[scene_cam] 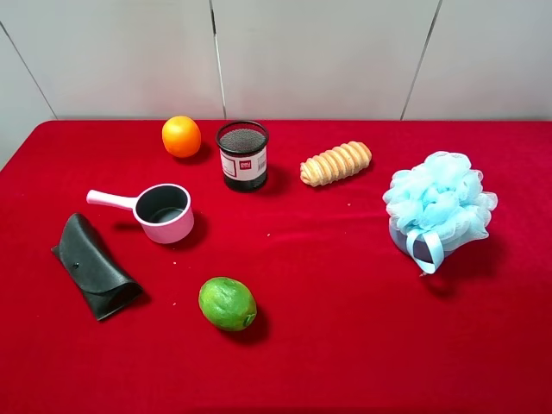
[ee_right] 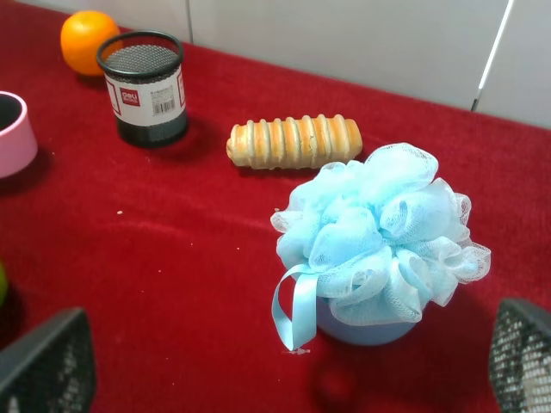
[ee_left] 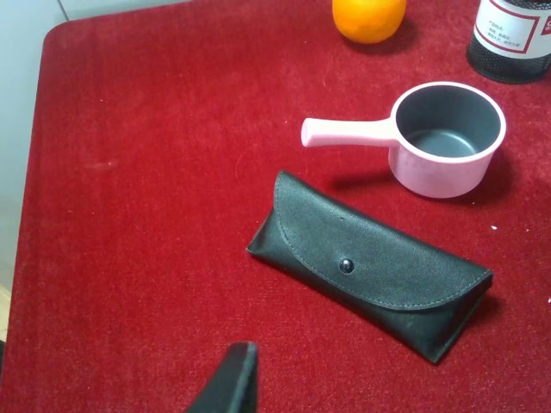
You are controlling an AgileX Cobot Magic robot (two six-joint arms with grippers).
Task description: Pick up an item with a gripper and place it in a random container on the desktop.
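Note:
The fluffy light-blue bath pouf (scene_cam: 440,200) rests on top of the round blue bowl (scene_cam: 399,241) at the right of the red table. Its pale blue ribbon loop (scene_cam: 429,248) hangs over the bowl's side. In the right wrist view the pouf (ee_right: 379,232) covers most of the bowl (ee_right: 366,329). My right gripper (ee_right: 284,366) is open and empty, with one fingertip (ee_right: 47,361) on each side of the frame, set back from the bowl. Only one fingertip (ee_left: 231,380) of my left gripper shows, above the cloth near a black pouch. Neither arm shows in the exterior high view.
A green lime (scene_cam: 228,303) lies at front centre. A black pouch (scene_cam: 93,265) and a pink handled pot (scene_cam: 162,212) are on the left. An orange (scene_cam: 181,136), a black mesh cup (scene_cam: 242,154) and a ridged bread roll (scene_cam: 336,162) stand along the back.

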